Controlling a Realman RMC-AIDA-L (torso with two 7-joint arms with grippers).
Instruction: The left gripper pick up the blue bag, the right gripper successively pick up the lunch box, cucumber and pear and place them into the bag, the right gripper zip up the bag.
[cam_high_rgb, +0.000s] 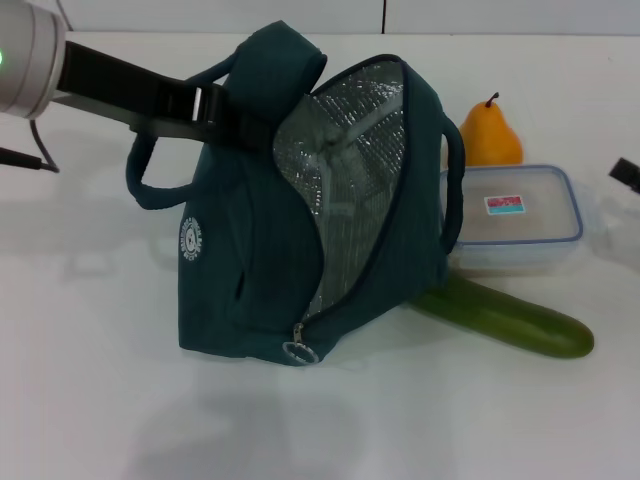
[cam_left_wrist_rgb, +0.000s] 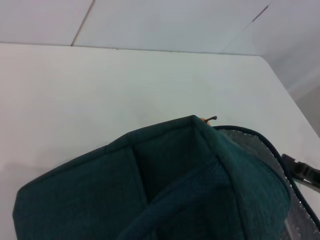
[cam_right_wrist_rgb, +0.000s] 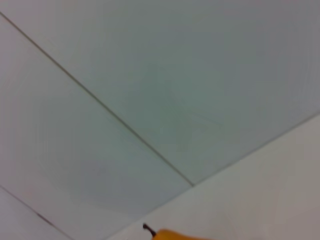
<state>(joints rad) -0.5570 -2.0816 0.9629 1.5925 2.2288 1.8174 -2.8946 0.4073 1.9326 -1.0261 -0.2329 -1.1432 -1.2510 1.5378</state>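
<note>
My left gripper (cam_high_rgb: 215, 108) is clamped on the top of the blue bag (cam_high_rgb: 250, 250), its dark fingers pinching the fabric by the upper handle and flap. I hold it there to keep the bag propped up with its mouth gaping, so there is somewhere to drop things. From my grip the bag hangs down to the table (cam_high_rgb: 100, 400), its base resting on the surface and its silver lining (cam_high_rgb: 345, 170) facing away from my left arm, toward the side where my right arm works. Lower down, at the bag's bottom corner, the ring zip pull (cam_high_rgb: 300, 352) dangles at the foot of the open zipper, so the closing is clearly not yet done.

Beyond the open mouth, farther from my left claw, lie the three items, none of them in the bag. The cucumber (cam_high_rgb: 510, 320) lies on the table, one end tucked under the bag's edge. The lunch box (cam_high_rgb: 515, 215) sits just behind it, close against the bag's far handle, lid on. The pear (cam_high_rgb: 490, 135) stands upright behind the box, stem up.

My right gripper (cam_high_rgb: 625, 173) shows only as a dark tip at the far edge, beyond the lunch box; I cannot tell whether it is spread or closed. I judge the lunch box comes first.
</note>
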